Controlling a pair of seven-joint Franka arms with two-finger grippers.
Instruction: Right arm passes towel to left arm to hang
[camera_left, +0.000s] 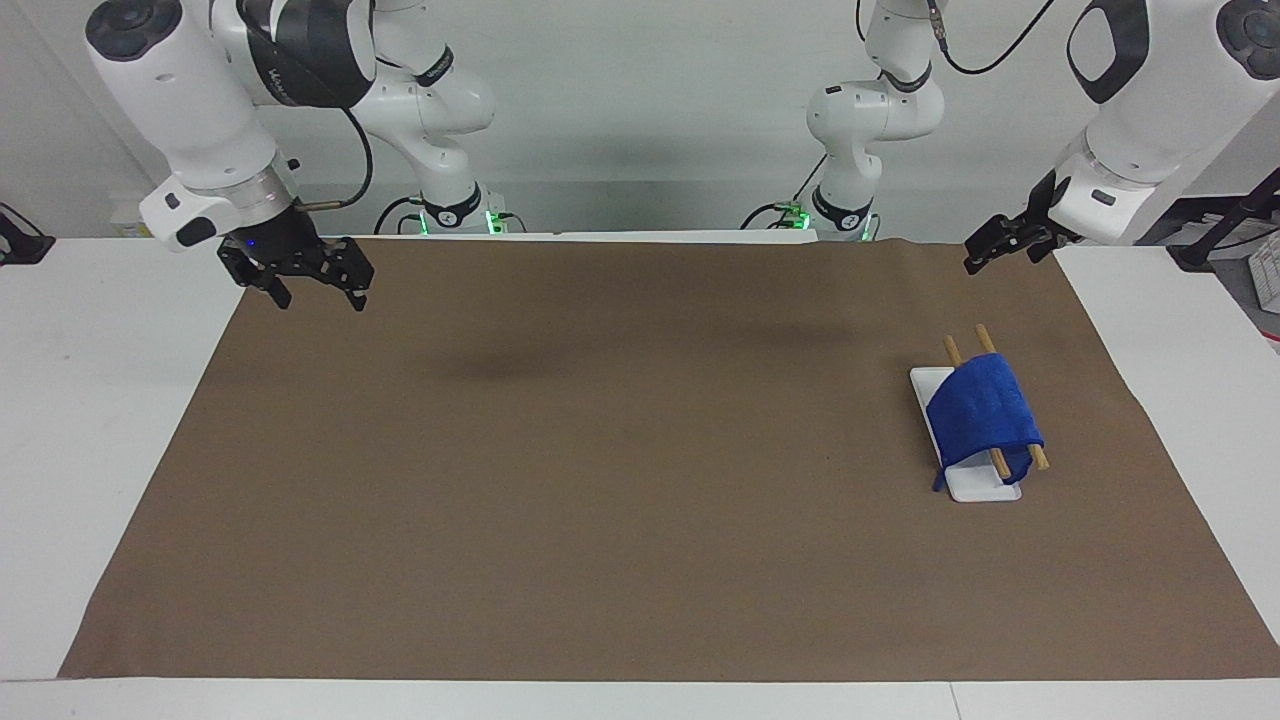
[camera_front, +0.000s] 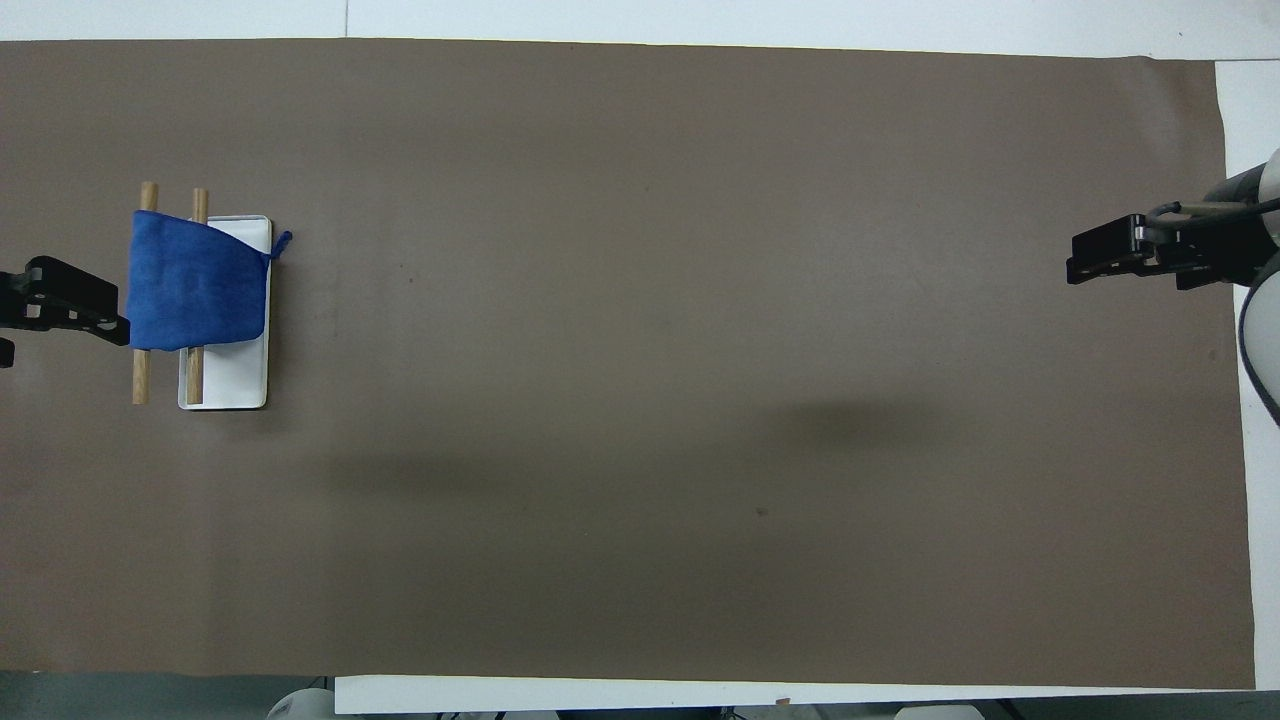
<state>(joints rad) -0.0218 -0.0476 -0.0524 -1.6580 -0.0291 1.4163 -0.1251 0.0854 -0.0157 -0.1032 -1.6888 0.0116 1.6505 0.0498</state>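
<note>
Blue towel (camera_left: 984, 418) is already draped over the rack (camera_left: 985, 488) at frame right, so hanging looks done. Right gripper (camera_left: 316, 292) is held wide and empty at upper left; left gripper (camera_left: 995, 251), upper right, is also open and empty.

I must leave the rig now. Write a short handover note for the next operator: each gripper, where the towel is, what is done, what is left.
Right gripper: open, empty, up over the brown mat's short edge at the right arm's end.
Left gripper: empty, raised beside the towel rack, at the left arm's end; fingers open.
Small royal-blue cloth towel: draped over two wooden rods of the rack on a white rectangular base, at the left arm's end.
Done: towel appears hung; nothing is held.
Left: apparently nothing except parking both arms.
</note>
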